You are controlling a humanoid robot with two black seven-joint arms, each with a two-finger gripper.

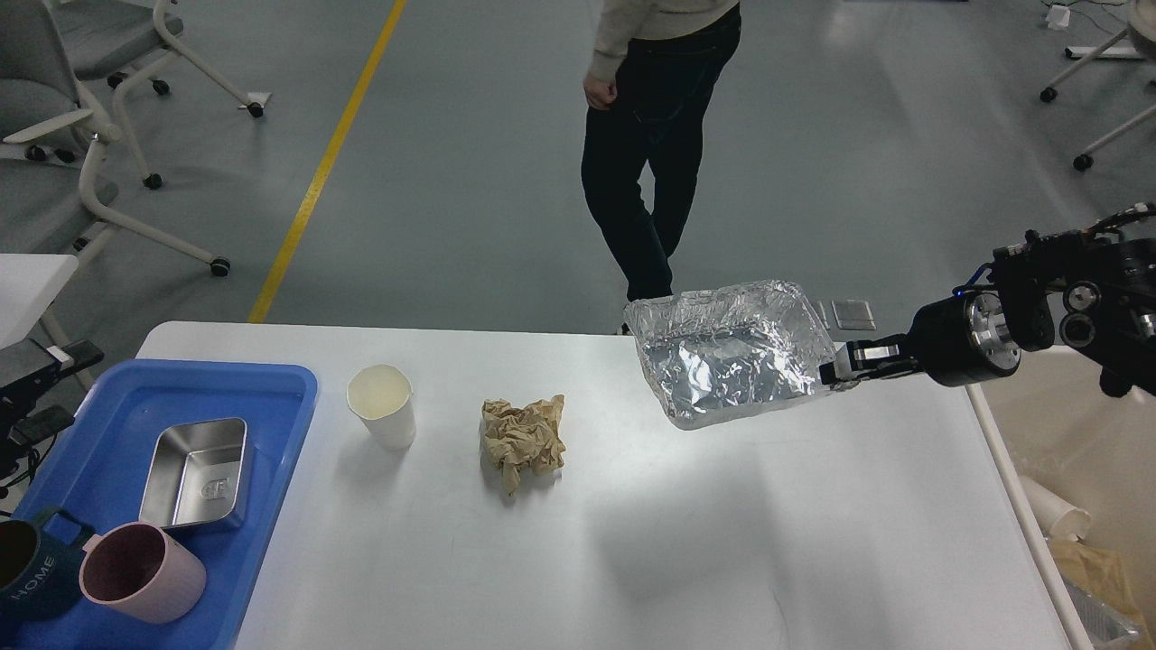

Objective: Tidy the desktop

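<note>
Two mugs [108,569] in blue tray [271,397]

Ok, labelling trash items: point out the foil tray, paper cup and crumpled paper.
foil tray [722,357]: head view, its shiny inside.
paper cup [383,408]: head view, its outer wall.
crumpled paper [524,440]: head view, its middle.

The right gripper [835,363] held a foil tray [731,352] by its rim, lifted above the desktop [722,542]. On the white surface stood a paper cup [383,405] and crumpled brown paper [524,438] — near each other. A blue tray [280,397] held a steel tin [194,474] and a pink mug [144,571].
</note>
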